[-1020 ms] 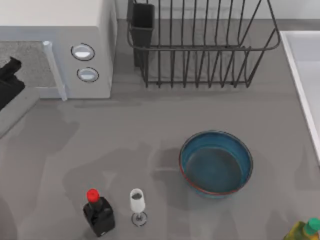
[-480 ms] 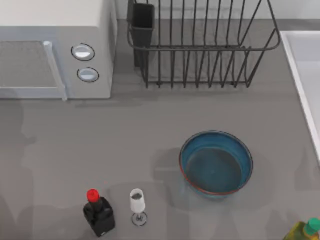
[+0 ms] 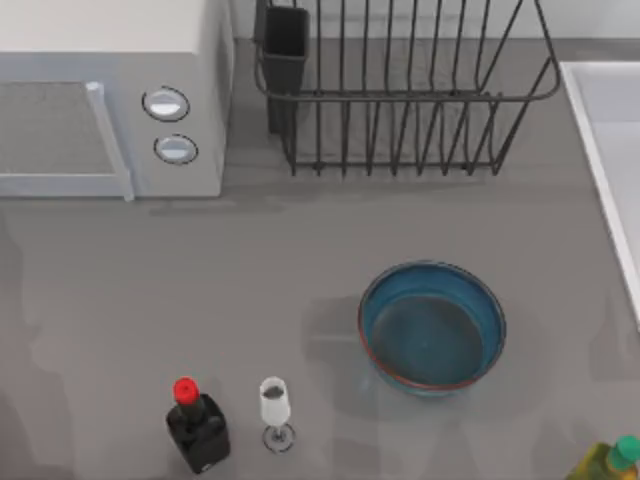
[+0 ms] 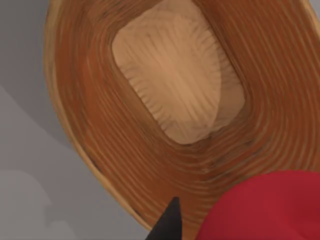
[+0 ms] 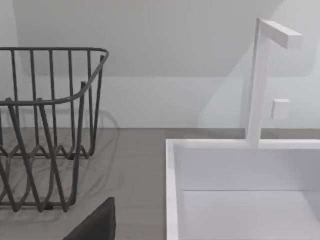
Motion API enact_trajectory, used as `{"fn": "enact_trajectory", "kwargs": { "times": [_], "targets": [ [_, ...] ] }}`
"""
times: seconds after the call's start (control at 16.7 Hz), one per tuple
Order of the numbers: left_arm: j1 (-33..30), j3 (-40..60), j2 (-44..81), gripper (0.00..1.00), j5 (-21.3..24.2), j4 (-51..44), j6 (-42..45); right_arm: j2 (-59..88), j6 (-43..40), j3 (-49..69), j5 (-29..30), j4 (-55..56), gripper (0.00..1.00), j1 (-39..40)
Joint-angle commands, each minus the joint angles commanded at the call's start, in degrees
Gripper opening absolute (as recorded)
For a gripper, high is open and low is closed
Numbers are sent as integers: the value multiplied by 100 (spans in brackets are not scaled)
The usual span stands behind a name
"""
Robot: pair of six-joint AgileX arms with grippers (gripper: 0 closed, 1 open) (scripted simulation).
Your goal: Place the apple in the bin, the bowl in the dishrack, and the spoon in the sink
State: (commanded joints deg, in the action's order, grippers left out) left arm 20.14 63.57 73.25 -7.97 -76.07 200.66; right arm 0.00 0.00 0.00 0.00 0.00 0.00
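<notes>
Your left wrist view looks down into a woven brown bin, with the apple at the frame's edge over the rim and 1 dark fingertip beside it. Whether the left gripper clamps the apple you cannot tell. From above, the bowl sits empty on the table, below the dishrack and near the sink at the right edge. Your right wrist view faces the rack, the sink and its faucet; its gripper's state you cannot tell.
</notes>
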Motion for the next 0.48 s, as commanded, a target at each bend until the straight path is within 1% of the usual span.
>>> {"fn": "enact_trajectory", "kwargs": {
  "times": [0.36, 0.48],
  "targets": [
    [-10, -8, 11, 0, 8, 22, 35, 0, 0, 0, 0, 0, 100, 0],
    [22, -214, 37, 0, 9, 240, 48, 0, 0, 0, 0, 0, 100, 0]
  ]
}}
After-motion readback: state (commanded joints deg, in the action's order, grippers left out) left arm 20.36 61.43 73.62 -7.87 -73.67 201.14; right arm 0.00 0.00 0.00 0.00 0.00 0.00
